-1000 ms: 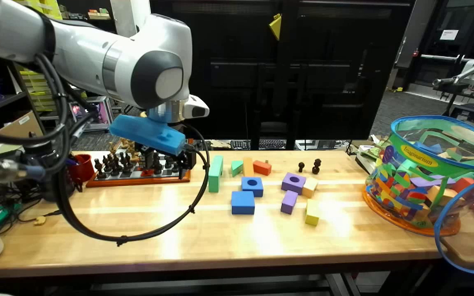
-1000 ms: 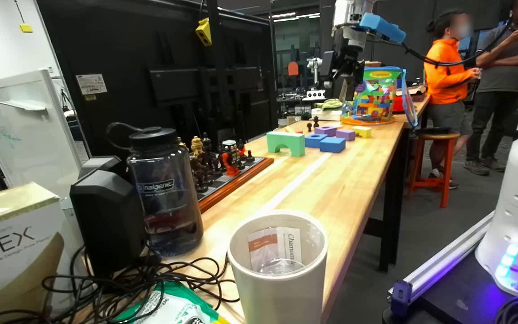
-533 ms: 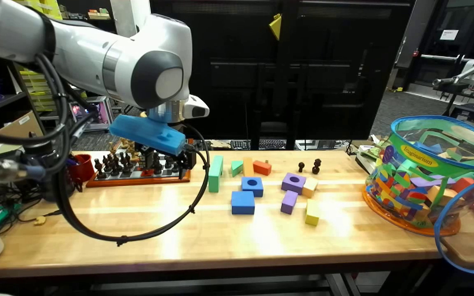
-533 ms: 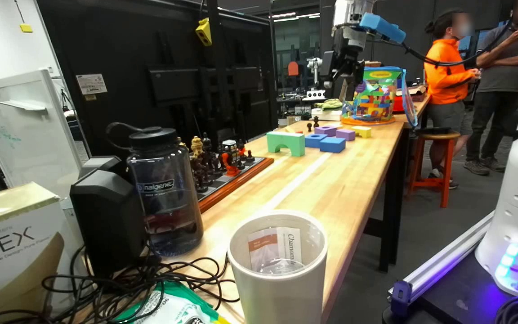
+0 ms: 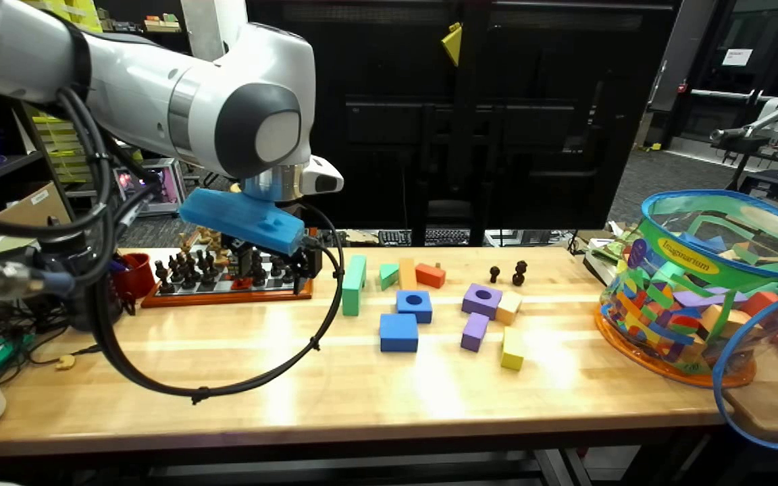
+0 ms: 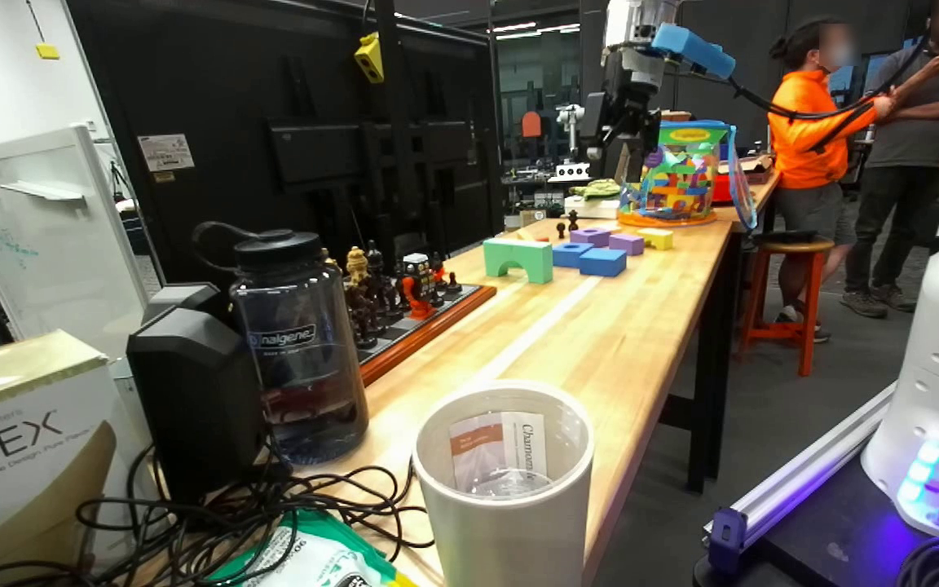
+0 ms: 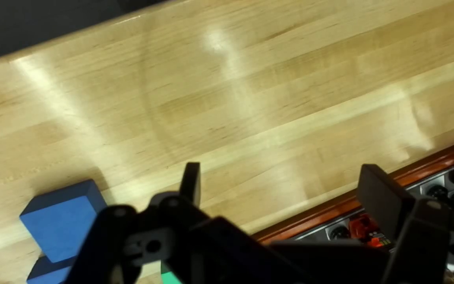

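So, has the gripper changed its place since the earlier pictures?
No: in an exterior view, judged against the table, the gripper shows no visible shift in any direction.

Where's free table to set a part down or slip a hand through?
In an exterior view: widest patch is table between chessboard, plain blue block and near edge; smaller, between yellow block and toy bag. Crowded: green arch through yellow block; around bottle and box. Open end effector hangs above the table.

Is a long wooden desk (image 5: 335, 405). Carries a chessboard (image 5: 227, 298), two blue blocks (image 5: 399, 333), a green arch (image 5: 354, 289) and a white cup (image 6: 510, 538).
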{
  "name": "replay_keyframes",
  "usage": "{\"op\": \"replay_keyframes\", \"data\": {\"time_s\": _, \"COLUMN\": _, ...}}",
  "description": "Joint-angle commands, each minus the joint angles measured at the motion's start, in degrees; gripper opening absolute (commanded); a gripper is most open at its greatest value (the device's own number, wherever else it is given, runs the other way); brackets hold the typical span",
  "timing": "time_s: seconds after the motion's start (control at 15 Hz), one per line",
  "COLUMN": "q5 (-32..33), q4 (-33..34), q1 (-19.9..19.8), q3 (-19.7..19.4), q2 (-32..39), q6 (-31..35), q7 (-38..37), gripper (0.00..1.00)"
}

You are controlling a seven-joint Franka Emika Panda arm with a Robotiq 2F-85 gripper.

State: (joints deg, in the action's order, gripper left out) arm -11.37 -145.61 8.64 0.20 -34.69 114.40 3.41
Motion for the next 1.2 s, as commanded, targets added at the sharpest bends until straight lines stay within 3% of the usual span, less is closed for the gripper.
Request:
{"op": "replay_keyframes", "data": {"time_s": 0.0, "q5": -0.39, "q4": 0.13, "q1": -0.78, "q3": 0.64, "q2": 0.02, "q6": -0.23, "q7": 0.36, "gripper": 1.0}}
{"op": "replay_keyframes", "data": {"time_s": 0.47, "q5": 0.07, "q4": 0.23, "q1": -0.69, "q3": 0.57, "q2": 0.28, "q6": -0.43, "q7": 1.2, "gripper": 1.0}}
{"op": "replay_keyframes", "data": {"time_s": 0.67, "q5": 1.79, "q4": -0.49, "q1": -0.69, "q3": 0.82, "q2": 0.93, "q6": 3.03, "q7": 3.52, "gripper": 1.0}}
{"op": "replay_keyframes", "data": {"time_s": 1.13, "q5": 9.83, "q4": -1.28, "q1": -2.77, "q3": 1.24, "q2": 8.23, "q6": 18.7, "q7": 4.09, "gripper": 1.0}}
